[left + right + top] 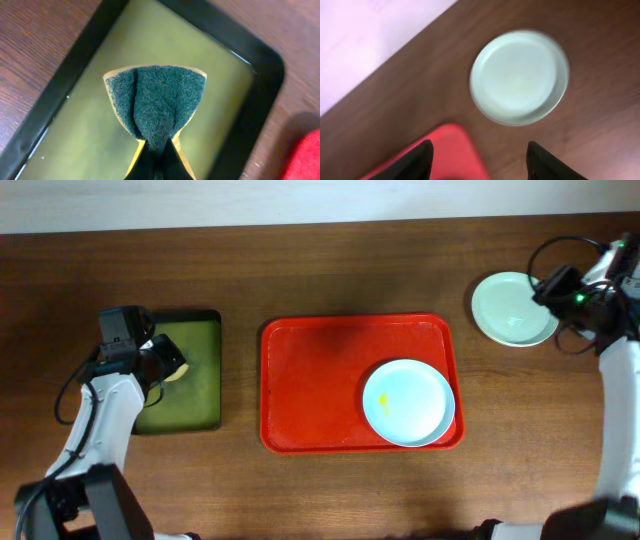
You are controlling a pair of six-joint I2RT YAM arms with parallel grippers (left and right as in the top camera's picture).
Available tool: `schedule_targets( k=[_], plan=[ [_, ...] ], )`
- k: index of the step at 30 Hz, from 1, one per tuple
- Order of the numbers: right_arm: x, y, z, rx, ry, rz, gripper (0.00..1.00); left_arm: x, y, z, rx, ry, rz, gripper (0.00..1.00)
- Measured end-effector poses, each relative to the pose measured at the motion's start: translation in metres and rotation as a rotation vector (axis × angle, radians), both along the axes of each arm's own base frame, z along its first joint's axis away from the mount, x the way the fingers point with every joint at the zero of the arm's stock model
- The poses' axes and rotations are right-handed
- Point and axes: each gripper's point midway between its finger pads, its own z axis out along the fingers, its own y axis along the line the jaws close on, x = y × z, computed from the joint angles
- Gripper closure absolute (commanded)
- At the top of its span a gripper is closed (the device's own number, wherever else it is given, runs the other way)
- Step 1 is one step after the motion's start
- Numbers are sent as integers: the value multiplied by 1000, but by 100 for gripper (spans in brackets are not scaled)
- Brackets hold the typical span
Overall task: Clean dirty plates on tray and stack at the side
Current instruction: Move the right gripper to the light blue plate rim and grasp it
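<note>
Wooden table [330, 270]: pale green plate [519, 77] beyond spread right gripper [480, 150]; left gripper [157, 152] tight on sponge [155, 100].

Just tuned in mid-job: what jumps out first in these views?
The bright red tray in the middle of the table, with a pale blue plate bearing a yellow smear in its near-right corner. A pale green plate sits off the tray, far right. The left pincer grips a green scouring sponge over the olive tray.
</note>
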Motion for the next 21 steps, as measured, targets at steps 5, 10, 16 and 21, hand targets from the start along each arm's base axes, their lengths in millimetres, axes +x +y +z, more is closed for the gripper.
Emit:
schedule_targets(
  k=[5,10,16,21],
  plan=[
    [-32,60,0,26,100,130,35,4,6,-41,11,73,14,100],
    [-54,96,-23,33,226,231,32,3,6,-70,4,130,15,100],
    [-81,111,-82,63,397,268,39,7,8,-74,8,128,15,100],
    [-104,111,-128,103,500,215,47,8,8,-74,9,127,16,100]
  ],
)
